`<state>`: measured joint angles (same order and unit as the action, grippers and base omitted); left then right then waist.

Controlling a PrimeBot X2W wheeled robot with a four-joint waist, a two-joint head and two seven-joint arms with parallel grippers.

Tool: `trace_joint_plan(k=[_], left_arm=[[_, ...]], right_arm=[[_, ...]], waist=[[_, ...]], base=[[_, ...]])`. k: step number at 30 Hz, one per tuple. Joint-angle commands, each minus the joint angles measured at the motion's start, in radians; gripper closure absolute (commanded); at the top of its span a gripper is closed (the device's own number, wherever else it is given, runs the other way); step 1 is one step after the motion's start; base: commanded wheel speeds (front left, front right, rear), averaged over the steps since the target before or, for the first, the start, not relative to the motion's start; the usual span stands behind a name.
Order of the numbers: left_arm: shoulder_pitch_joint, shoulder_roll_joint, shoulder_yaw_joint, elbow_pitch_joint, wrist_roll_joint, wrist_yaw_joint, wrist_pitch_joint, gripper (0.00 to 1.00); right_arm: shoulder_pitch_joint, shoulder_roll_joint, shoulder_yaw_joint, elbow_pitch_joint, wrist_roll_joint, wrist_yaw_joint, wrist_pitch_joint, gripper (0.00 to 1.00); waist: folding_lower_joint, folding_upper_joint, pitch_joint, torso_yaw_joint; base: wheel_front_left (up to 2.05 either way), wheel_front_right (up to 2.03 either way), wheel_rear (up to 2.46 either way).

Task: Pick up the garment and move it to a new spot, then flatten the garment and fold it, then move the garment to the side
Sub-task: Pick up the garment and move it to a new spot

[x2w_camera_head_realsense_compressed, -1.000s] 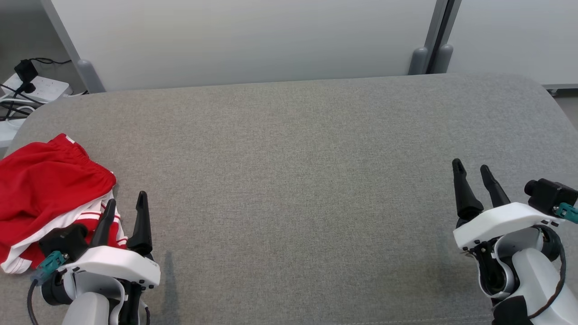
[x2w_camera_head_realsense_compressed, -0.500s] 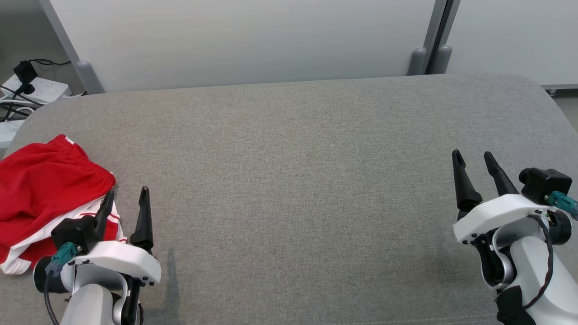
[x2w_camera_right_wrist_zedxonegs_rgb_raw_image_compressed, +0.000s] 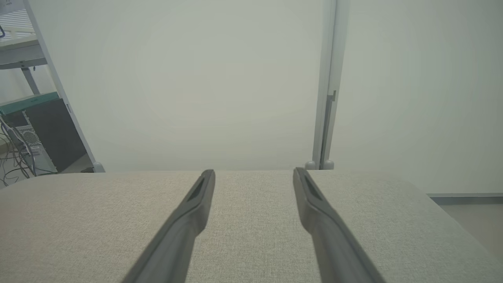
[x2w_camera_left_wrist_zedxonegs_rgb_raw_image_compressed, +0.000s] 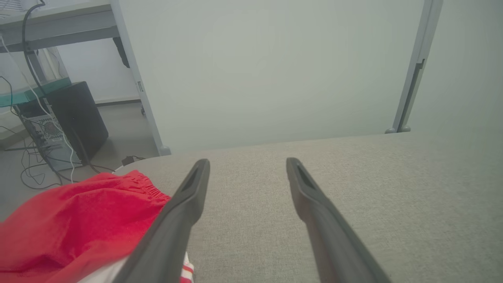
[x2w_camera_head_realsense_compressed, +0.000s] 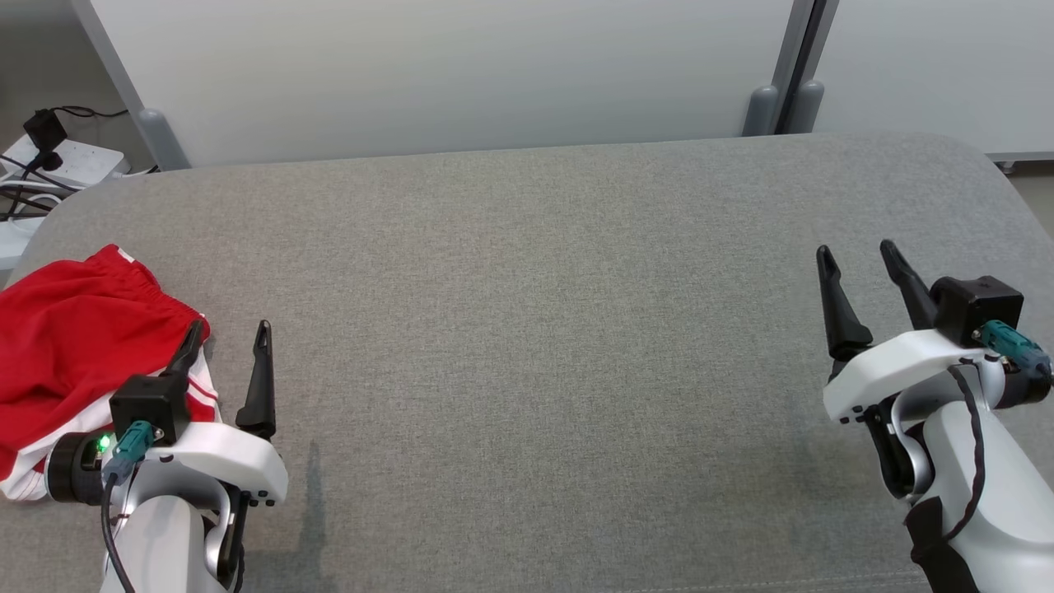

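On the far left of the grey padded table (x2w_camera_head_realsense_compressed: 527,329), seen from the head, the red garment (x2w_camera_head_realsense_compressed: 74,329) lay in a crumpled heap close to the left edge. Its long axis ran roughly from near to far. The gathered waistband faced the far right side of the heap and the white-striped hem lay toward the robot. The left gripper (x2w_camera_head_realsense_compressed: 229,328) stood just right of the heap with its jaws spread wide and nothing between them; its outer finger crossed the garment's edge in this view. The right gripper (x2w_camera_head_realsense_compressed: 856,249) was well apart, at the table's right side, jaws likewise wide and empty, over bare cloth. A power strip (x2w_camera_head_realsense_compressed: 58,161) sat on the floor beyond the left corner.

From the left wrist, the garment filled the lower left, waistband farthest from the camera. One of the dark fingers (x2w_camera_left_wrist_zedxonegs_rgb_raw_image_compressed: 173,228) overlapped its white-striped part; whether they touched could not be told. A computer tower (x2w_camera_left_wrist_zedxonegs_rgb_raw_image_compressed: 76,114) stood beyond the table.

From the right wrist, both fingers reached wide apart over grey cloth toward a pale partition (x2w_camera_right_wrist_zedxonegs_rgb_raw_image_compressed: 196,78).
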<state>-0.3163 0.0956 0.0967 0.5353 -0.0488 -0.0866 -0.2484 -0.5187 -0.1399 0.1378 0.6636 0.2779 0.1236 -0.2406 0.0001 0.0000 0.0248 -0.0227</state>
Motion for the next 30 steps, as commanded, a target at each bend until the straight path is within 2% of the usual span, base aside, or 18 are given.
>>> trace_joint_plan(k=[1,16,22,30], left_arm=[[-0.050,0.033,0.035,-0.016,0.020,0.011,-0.013,0.00],[-0.044,0.018,0.065,-0.005,0.010,0.037,-0.013,0.00],[-0.038,0.006,0.074,-0.002,0.008,0.042,-0.013,0.00],[-0.026,0.001,0.092,0.000,0.004,0.043,-0.013,0.00]], right_arm=[[-0.042,-0.008,0.020,-0.018,-0.023,0.007,-0.021,0.00],[-0.034,-0.007,0.022,-0.020,-0.028,0.007,-0.021,0.00],[-0.028,-0.009,0.043,-0.026,-0.020,0.007,-0.021,0.00],[-0.032,-0.005,0.085,-0.026,-0.008,0.007,-0.021,0.00]], waist=[[0.0000,0.0000,0.000,0.001],[0.0000,0.0000,0.005,0.031],[0.0000,0.0000,0.003,0.110],[0.0000,0.0000,0.003,0.263]], base=[[0.00,0.00,0.00],[0.00,0.00,0.00],[0.00,0.00,0.00],[0.00,0.00,0.00]])
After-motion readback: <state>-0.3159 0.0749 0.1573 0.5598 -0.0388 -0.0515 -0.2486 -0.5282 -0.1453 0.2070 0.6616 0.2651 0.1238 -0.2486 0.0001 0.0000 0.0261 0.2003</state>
